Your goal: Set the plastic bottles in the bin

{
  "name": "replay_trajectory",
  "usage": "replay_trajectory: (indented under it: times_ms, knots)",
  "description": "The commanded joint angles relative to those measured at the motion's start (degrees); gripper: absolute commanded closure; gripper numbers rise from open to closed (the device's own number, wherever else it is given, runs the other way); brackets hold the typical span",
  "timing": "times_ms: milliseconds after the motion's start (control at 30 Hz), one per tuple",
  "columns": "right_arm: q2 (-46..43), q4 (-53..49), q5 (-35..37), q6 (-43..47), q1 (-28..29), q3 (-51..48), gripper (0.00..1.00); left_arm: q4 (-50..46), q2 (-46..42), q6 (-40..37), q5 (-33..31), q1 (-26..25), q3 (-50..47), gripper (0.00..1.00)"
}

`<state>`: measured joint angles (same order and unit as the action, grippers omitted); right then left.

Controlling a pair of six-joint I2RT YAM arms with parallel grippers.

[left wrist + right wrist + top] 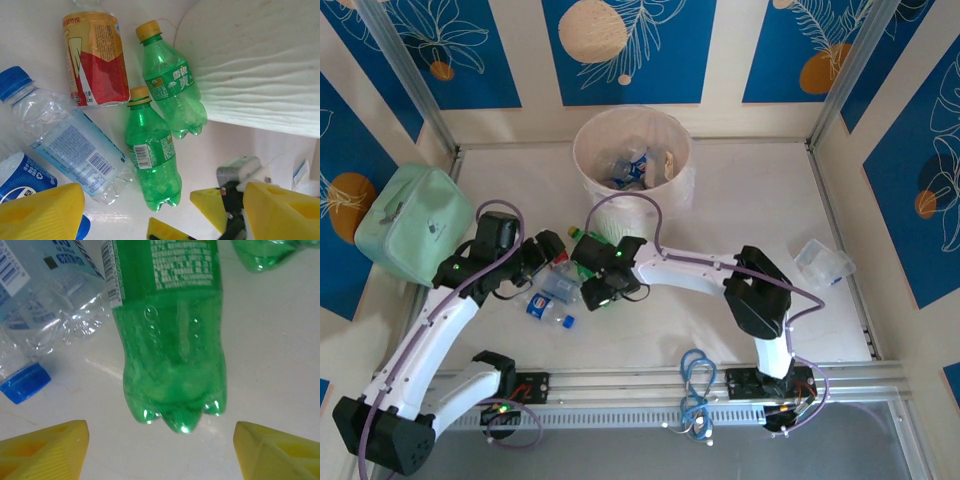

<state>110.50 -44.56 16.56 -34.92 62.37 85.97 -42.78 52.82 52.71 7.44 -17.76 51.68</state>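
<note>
Two green plastic bottles lie side by side on the table beside the bin (260, 65). My right gripper (161, 442) is open, and the base of the nearer green bottle (170, 355) sits just ahead of its yellow fingers. My left gripper (162, 217) is open above the same green bottle (152, 160) and holds nothing. Around it lie the second green bottle (172, 90), a red-and-gold labelled bottle (95, 60), a clear blue-capped bottle (70, 140) and a blue-labelled one (20, 177). From above, both grippers (555, 255) (598, 272) meet over this cluster in front of the bin (588, 175), which holds several bottles.
A mint-green bag (410, 222) sits at the left wall. A clear plastic container (823, 262) rests at the right wall. A blue cable coil (697, 385) lies on the front rail between the arm bases. The right gripper's yellow fingers (212, 205) show in the left wrist view.
</note>
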Motion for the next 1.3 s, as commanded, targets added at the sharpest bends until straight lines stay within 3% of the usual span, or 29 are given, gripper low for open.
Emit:
replay_trajectory:
  times_ms: [0,267,667,967,1267]
  knots:
    - [2.7,-0.37,-1.49,0.53,-0.86,2.53,0.23,1.13,-1.03,1.05,1.64,1.05,-0.61,0.18]
    - [7.29,-3.39,-0.54,1.64,-2.04,6.59,0.23,1.75,-1.08,1.26,2.67,1.59,-0.96,0.19]
    - [8.5,-4.47,0.53,0.46,-1.49,6.02,0.34,2.21,-1.16,1.26,3.34,1.98,-1.23,0.19]
    - [0.49,-4.42,3.77,-0.57,-0.1,3.52,0.46,2.55,-0.6,0.43,4.66,2.03,0.84,0.18]
    - [-15.0,-4.16,6.27,-2.47,4.29,0.28,0.47,10.71,-0.17,1.16,13.21,1.78,2.55,0.16]
